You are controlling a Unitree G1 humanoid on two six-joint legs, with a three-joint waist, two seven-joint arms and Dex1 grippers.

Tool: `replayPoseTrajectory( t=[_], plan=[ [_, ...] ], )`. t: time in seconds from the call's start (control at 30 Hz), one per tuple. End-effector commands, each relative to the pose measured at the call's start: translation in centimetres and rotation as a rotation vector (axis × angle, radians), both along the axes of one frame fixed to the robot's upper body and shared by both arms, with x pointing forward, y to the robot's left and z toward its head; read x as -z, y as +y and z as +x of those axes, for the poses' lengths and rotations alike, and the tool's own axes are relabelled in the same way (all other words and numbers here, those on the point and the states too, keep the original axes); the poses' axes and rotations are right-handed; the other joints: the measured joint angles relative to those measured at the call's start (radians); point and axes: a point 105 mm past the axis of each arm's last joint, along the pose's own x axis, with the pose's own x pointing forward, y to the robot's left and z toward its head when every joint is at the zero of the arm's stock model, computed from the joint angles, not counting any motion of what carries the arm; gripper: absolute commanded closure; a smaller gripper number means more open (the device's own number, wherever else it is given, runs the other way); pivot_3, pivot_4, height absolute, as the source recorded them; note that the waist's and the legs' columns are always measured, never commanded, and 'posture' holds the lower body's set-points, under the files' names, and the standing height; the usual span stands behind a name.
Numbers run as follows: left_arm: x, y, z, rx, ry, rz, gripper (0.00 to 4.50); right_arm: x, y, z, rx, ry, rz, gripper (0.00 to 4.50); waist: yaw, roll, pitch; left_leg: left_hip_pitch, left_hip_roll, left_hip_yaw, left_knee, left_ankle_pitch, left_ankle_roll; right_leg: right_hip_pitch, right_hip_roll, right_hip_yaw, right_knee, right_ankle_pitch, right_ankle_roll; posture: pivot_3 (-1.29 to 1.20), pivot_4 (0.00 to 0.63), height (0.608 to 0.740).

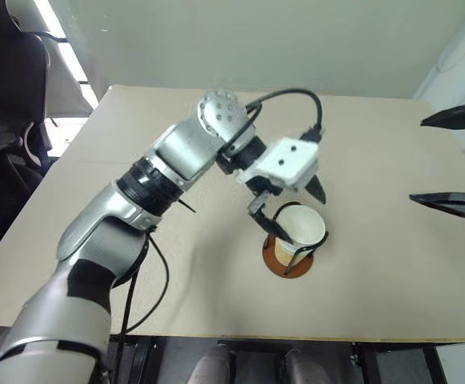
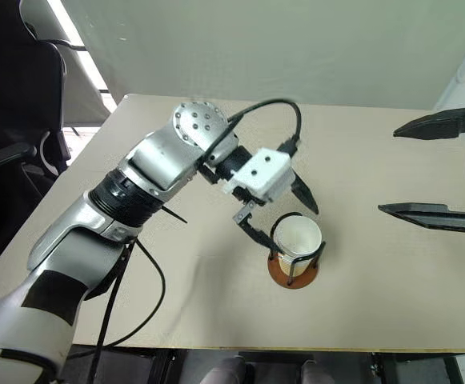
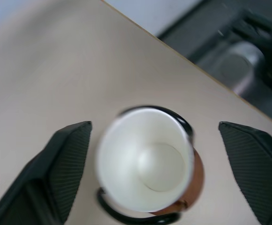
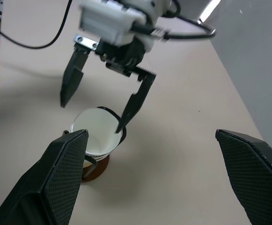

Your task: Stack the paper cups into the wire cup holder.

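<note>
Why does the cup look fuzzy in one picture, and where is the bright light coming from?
In the left wrist view the paper cup has a smeared rim, likely motion blur, and the black pincer fingers beside it look soft. In the left eye view a bright window strip glares at the top left, and the cup throws a faint shadow on the table.

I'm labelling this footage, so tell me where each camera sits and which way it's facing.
Head views: look forward and down over the beige table; left arm and open left tool above the white-and-tan paper cup in the black wire holder on its reddish-brown base.
Left wrist view: looks down into that cup.
Right wrist view: the open right tool faces cup and left tool.
All share the cup.
</note>
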Motion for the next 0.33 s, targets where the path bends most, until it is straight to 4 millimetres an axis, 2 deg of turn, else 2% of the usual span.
replayPoseTrajectory(
  t=[0.03, 0.13, 0.23, 0.33],
  plan=[
    [-1.6, 1.6, 1.9, -0.174, 0.042, -0.176, 0.02, 0.3, -0.7, 1.0, 0.026, -0.015, 0.019, 0.01, -0.001, 0.0, 0.0, 0.0, 0.0, 0.0, 0.0, 0.0, 0.0, 0.0, 0.0, 0.0, 0.0, 0.0, 0.0, 0.0, 0.15, 0.74],
    [-1.8, 3.4, 3.3, -0.346, 0.106, -0.322, 0.02, 0.8, -1.6, 2.5, 0.061, 0.015, 0.096, 0.01, -0.004, 0.001, -0.001, 0.001, 0.0, 0.001, 0.001, 0.0, 0.0, 0.001, 0.0, 0.001, 0.001, 0.0, 0.0, 0.0, 0.15, 0.74],
    [-0.9, 5.6, 4.9, -0.527, 0.145, -0.417, 0.02, 2.4, -2.5, 4.0, 0.1, 0.073, 0.182, 0.01, -0.005, 0.001, -0.001, 0.002, 0.001, 0.002, 0.002, 0.001, 0.0, 0.001, 0.001, 0.001, 0.001, 0.0, 0.001, 0.0, 0.15, 0.74],
    [2.0, 9.2, 6.9, -0.757, 0.133, -0.441, 0.02, 4.5, -3.1, 5.7, 0.142, 0.181, 0.344, 0.01, -0.004, 0.001, -0.001, 0.003, 0.001, 0.002, 0.003, 0.001, 0.001, 0.003, 0.002, 0.001, 0.0, 0.0, 0.001, 0.0, 0.15, 0.74]
  ],
)
